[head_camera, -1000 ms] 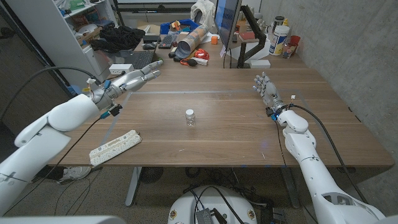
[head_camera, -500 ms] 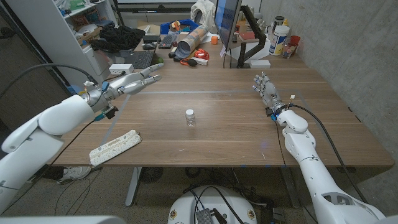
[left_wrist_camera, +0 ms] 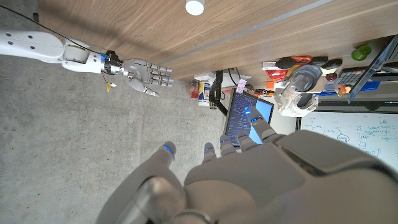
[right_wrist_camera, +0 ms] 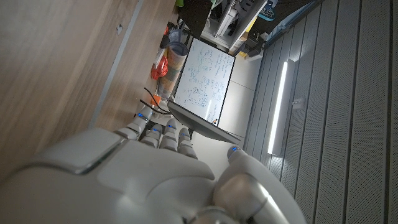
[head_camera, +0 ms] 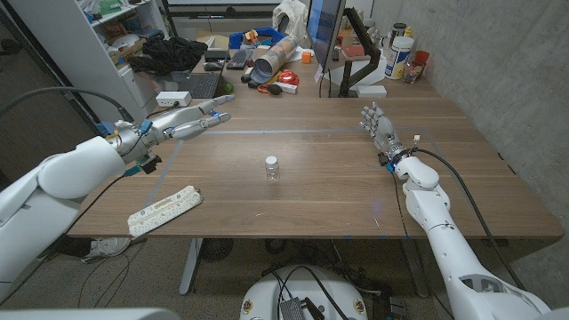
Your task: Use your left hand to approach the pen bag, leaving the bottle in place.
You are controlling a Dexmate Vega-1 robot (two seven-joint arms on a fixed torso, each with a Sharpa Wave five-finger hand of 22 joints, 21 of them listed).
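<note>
Since the pen bag (head_camera: 165, 210) lies untouched near the tabletop's front left corner, the left hand (head_camera: 185, 124) is held above, fingers extended and empty; the bottle (head_camera: 272, 167) is left mid-tabletop.

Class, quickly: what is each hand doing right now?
Left hand: open, fingers extended, holding nothing.
Right hand: open, fingers apart, holding nothing.

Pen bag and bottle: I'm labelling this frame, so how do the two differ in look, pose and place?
The pen bag is long, flat and pale, lying near the table's front left edge; the bottle is small, clear and white-capped, standing upright mid-table. The pen bag lies nearer the left hand than the bottle does. Neither is touched by a hand.
</note>
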